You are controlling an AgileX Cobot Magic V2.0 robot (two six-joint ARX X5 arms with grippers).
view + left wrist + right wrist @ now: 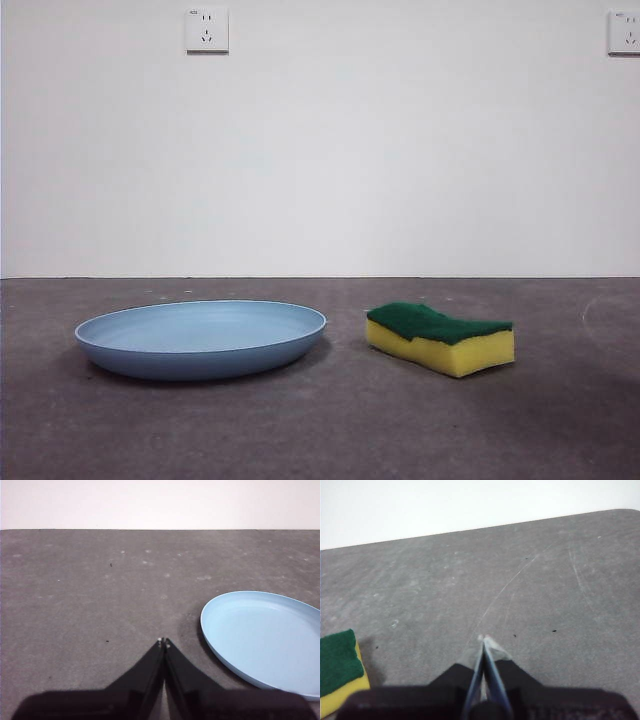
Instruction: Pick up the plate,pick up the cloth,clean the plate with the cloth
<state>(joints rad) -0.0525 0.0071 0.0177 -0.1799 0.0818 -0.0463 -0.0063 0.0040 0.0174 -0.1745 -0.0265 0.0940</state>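
Observation:
The light-blue plate (201, 337) lies flat on the grey table, left of centre in the front view. To its right rests the cloth (441, 338), a yellow sponge block with its dark green layer facing up. My left gripper (164, 641) is shut and holds nothing; the plate (265, 637) lies a short way off to one side of it. My right gripper (484, 638) is also shut and empty, with the cloth (339, 672) showing only partly at the picture's edge. Neither arm appears in the front view.
The grey table top (320, 430) runs back to a white wall. Two wall sockets (206, 29) sit high on that wall. The table's rounded far edge (600, 514) shows in the right wrist view.

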